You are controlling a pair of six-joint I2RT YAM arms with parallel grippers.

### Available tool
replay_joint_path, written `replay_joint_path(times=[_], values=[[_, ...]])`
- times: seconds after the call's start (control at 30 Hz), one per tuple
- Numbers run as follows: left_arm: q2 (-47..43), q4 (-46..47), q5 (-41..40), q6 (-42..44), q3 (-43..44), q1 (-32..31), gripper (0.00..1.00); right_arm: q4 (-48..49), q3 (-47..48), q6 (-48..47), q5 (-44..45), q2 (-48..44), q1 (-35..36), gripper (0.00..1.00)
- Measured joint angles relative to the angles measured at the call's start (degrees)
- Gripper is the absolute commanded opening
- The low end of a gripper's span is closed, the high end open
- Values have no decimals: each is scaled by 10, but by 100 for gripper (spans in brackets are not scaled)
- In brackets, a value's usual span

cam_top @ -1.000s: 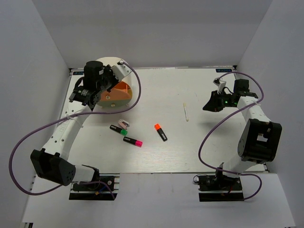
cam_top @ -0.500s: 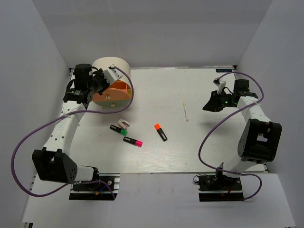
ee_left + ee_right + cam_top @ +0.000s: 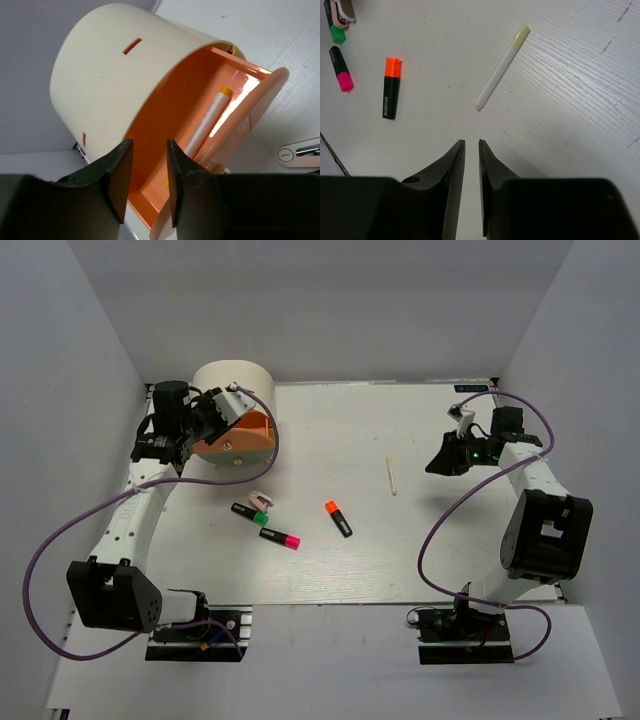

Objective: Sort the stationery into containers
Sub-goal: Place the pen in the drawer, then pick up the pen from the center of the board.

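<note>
The cream cylindrical unit (image 3: 232,380) stands at the back left with its orange drawer (image 3: 250,435) swung open. In the left wrist view the drawer (image 3: 170,115) holds a white stick with a yellow tip (image 3: 207,122). My left gripper (image 3: 212,420) (image 3: 149,150) is open and empty, just left of the drawer. A second white stick (image 3: 391,476) (image 3: 501,67) lies mid-right. The green (image 3: 250,513), pink (image 3: 281,538) and orange (image 3: 338,518) highlighters and the pink-and-white piece (image 3: 261,499) lie on the table. My right gripper (image 3: 440,462) (image 3: 471,142) is slightly open and empty, right of that stick.
White walls enclose the table (image 3: 420,560) on the left, back and right. The unit stands against the back left corner. Purple cables loop beside both arms. The pink-and-white piece also shows in the left wrist view (image 3: 300,152) just beyond the drawer front.
My left gripper has moved slightly left and down, still at the open drawer. The right arm has not moved.
</note>
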Motion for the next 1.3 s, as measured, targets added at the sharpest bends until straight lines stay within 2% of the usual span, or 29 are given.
replay_joint_path(times=[0.03,0.1,0.23,0.27,0.37,0.47,0.5,0.73,0.97,1.13,1.3], values=[[-5,8,-2,-3,-4,0,50,0,0,0,0,0,0,25],[-13,16,-4,-4,-9,1,72,0,0,0,0,0,1,28],[-23,38,-8,-17,-10,6,79,0,0,-2,15,0,8,39],[-24,43,-9,-22,-10,6,81,0,0,-2,20,0,11,47],[-25,71,-21,-39,-10,7,91,2,0,0,41,0,23,60],[-29,109,-43,-73,-10,7,99,0,12,9,69,13,41,63],[-32,124,-52,-88,-10,7,100,0,22,12,80,24,49,67],[-61,171,-115,-227,14,7,98,1,99,51,179,115,121,67],[-109,122,-134,-430,30,6,93,2,152,96,280,186,223,64],[-167,83,-150,-580,-73,3,93,2,159,125,347,209,256,59],[-206,45,-161,-684,-169,2,91,6,164,142,401,229,259,58]])
